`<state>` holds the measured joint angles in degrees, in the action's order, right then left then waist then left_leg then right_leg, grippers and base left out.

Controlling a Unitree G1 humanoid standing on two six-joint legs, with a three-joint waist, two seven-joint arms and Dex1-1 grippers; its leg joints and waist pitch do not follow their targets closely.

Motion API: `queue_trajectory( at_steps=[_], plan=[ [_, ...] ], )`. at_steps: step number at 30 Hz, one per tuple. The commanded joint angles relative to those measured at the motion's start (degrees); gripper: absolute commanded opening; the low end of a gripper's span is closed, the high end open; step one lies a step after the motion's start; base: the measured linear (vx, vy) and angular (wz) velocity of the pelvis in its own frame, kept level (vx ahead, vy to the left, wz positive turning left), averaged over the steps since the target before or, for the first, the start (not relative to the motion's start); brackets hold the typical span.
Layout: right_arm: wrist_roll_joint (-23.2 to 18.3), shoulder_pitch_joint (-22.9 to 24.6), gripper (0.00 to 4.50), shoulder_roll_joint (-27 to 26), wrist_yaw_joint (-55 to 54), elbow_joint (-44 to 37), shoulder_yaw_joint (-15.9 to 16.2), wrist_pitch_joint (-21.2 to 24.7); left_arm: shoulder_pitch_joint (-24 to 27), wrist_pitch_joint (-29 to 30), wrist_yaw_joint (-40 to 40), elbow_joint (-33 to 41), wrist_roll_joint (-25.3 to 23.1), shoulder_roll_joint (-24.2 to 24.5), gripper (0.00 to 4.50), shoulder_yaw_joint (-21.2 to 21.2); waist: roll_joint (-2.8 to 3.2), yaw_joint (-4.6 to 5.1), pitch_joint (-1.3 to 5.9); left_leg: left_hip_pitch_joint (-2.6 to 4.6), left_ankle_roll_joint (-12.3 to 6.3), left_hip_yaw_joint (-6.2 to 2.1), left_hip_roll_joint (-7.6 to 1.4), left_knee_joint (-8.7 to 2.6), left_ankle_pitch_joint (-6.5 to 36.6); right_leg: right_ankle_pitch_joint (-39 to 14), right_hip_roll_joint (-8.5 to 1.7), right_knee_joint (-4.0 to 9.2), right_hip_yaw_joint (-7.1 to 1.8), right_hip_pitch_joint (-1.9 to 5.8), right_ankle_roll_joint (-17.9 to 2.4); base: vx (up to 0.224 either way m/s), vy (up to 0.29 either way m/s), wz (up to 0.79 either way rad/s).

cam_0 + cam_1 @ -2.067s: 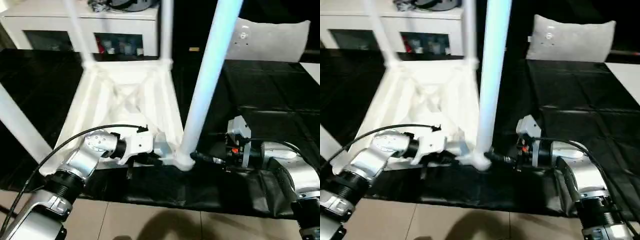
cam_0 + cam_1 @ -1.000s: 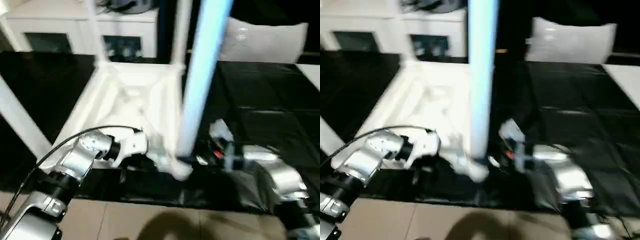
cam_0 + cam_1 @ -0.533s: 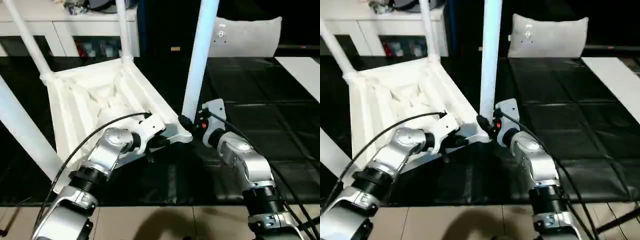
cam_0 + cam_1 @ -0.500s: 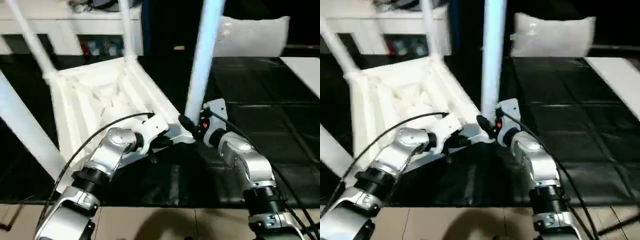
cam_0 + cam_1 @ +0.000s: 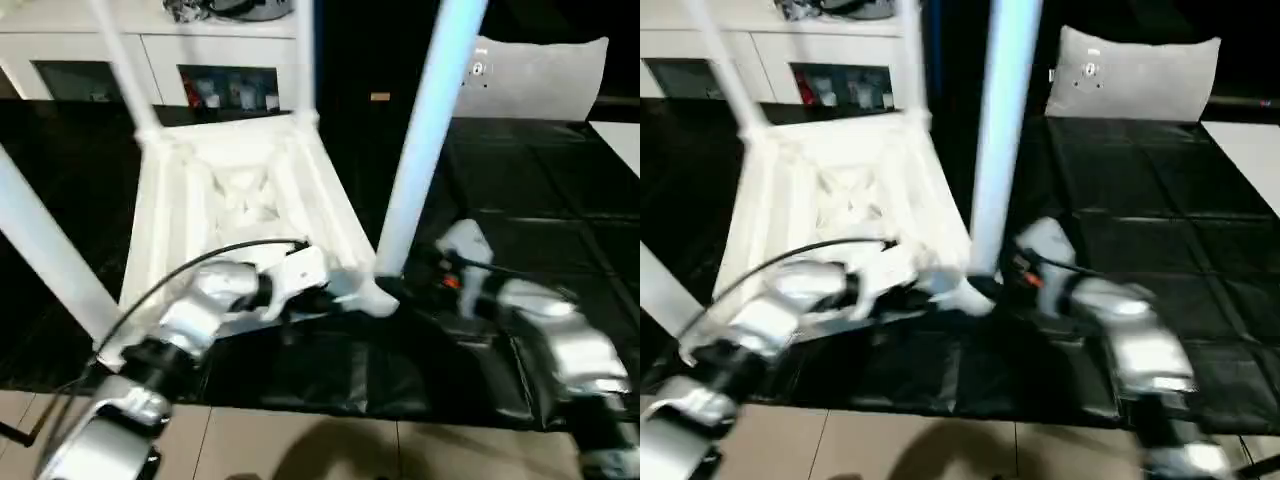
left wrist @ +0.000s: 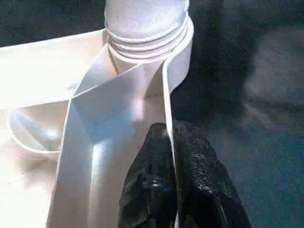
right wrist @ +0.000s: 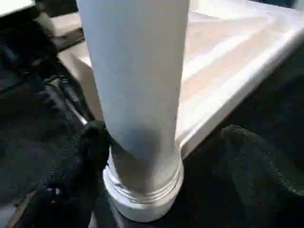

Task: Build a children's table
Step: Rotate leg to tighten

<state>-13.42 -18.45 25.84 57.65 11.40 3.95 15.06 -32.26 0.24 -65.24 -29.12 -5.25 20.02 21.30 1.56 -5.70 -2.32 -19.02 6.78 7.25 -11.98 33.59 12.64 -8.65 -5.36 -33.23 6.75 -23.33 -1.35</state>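
The children's table (image 5: 240,190) lies upside down on the black mat, its ribbed underside up and its white legs standing in the corner sockets. My left gripper (image 6: 168,130) is shut on the thin rim of the table top, just short of the near right corner socket (image 6: 145,35). The near right leg (image 5: 425,130) rises from that socket. My right gripper (image 7: 166,137) is open around this leg's base: one finger (image 7: 92,147) rests beside the leg, the other (image 7: 251,156) stands well clear of it.
A white cabinet with glass doors (image 5: 100,60) stands behind the table and a grey cushion (image 5: 540,65) lies at the back right. The black mat (image 5: 540,170) ends at a tiled floor (image 5: 300,450) near me. Three more legs (image 5: 45,250) stick up around the top.
The head view has shifted only a little. My left gripper keeps its hold on the rim. My right gripper stays at the leg's base, its fingers spread wider.
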Motion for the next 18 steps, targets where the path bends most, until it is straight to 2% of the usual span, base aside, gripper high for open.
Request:
queue_trajectory(
  at_steps=[1, 2, 4, 6, 7, 8, 9, 11, 13, 18],
  plan=[
    [-3.07, -0.26, 3.67, 1.95, 6.70, -1.45, 0.53, 0.47, 0.37, -4.33, -6.29, 0.73, -0.42, 0.94, 0.00, 4.18, -0.52, -0.01, 3.52, -1.07, -5.32, 1.42, -0.63, -3.89, 7.33, -15.58, -2.82, 3.50, -2.83, 4.20, -9.77, 0.000, 0.000, 0.00],
    [-3.07, -0.26, 3.59, 1.95, 6.70, -1.45, 0.53, 0.47, 0.37, -4.33, -6.29, 0.73, -0.42, 0.94, 0.00, 4.18, -0.40, -0.16, 3.53, -1.00, -5.47, 1.38, -0.69, -3.90, 7.06, -15.29, -2.83, 3.45, -2.83, 4.12, -10.00, 0.000, 0.000, 0.00],
    [-4.77, -0.42, 3.53, 3.40, 10.89, -1.57, 1.24, 1.30, 0.67, -6.19, -9.88, 1.49, 0.31, 1.98, 0.00, 5.12, -0.55, -0.55, 3.65, -1.04, -5.98, 1.50, -0.88, -3.73, 5.37, -12.65, -2.75, 3.01, -2.93, 4.03, -11.11, 0.000, 0.000, 0.00],
    [-5.65, -0.58, 3.24, 4.76, 15.17, -1.64, 2.82, 1.48, 0.78, -7.92, -12.93, 2.16, 0.51, 3.30, 0.00, 6.50, -0.50, -1.13, 3.76, -1.02, -6.41, 1.54, -1.05, -3.65, 4.57, -10.95, -2.76, 2.55, -2.91, 4.02, -12.10, 0.000, 0.000, 0.00],
    [-5.86, -0.61, 3.24, 4.96, 16.23, -1.67, 3.22, 1.44, 0.77, -8.33, -13.45, 2.33, 0.42, 3.59, 0.00, 6.87, -0.79, -1.16, 3.72, -1.06, -6.52, 1.65, -1.02, -3.59, 4.46, -10.72, -2.70, 2.61, -2.91, 3.97, -12.19, 0.000, 0.000, 0.00],
    [-6.12, -0.68, 3.14, 5.06, 17.25, -1.81, 3.75, 1.93, 0.86, -8.69, -14.10, 2.69, 0.57, 3.79, 0.00, 7.17, -0.62, -1.39, 3.76, -1.02, -6.34, 1.63, -1.05, -3.59, 4.32, -10.65, -2.75, 2.48, -2.90, 3.94, -12.33, 0.000, 0.000, 0.00],
    [-6.28, -0.80, 3.09, 5.09, 18.24, -1.81, 4.17, 2.02, 0.93, -8.89, -14.70, 3.01, 0.73, 3.85, 0.00, 7.31, -0.87, -1.42, 3.73, -1.03, -6.27, 1.67, -1.09, -3.60, 4.38, -10.75, -2.78, 2.49, -2.91, 3.97, -12.32, 0.000, 0.000, 0.00],
    [-6.76, -1.11, 2.81, 5.06, 19.67, -1.66, 4.71, 2.61, 1.02, -9.23, -15.59, 3.50, 1.00, 3.78, 0.00, 7.40, -0.80, -1.75, 3.69, -1.04, -5.95, 1.71, -1.04, -3.62, 4.39, -11.65, -2.82, 2.55, -2.95, 3.97, -11.95, 0.000, 0.000, 0.00],
    [-7.42, -1.43, 2.68, 5.15, 21.83, -1.60, 5.89, 3.82, 1.03, -9.66, -16.60, 4.07, 1.22, 3.61, 0.00, 7.74, -1.12, -2.11, 3.68, -0.96, -5.51, 1.78, -1.08, -3.68, 4.69, -13.36, -2.90, 2.67, -2.99, 3.90, -11.30, 0.000, 0.000, 0.00],
    [-8.11, -1.48, 2.25, 4.99, 23.63, -1.45, 7.03, 4.37, 0.92, -10.09, -17.02, 4.14, 1.51, 3.57, 0.00, 8.01, -1.19, -2.23, 3.65, -1.03, -4.74, 1.78, -0.97, -3.72, 4.77, -14.88, -2.89, 2.82, -3.01, 3.89, -10.12, 0.000, 0.000, 0.00]
  ],
)
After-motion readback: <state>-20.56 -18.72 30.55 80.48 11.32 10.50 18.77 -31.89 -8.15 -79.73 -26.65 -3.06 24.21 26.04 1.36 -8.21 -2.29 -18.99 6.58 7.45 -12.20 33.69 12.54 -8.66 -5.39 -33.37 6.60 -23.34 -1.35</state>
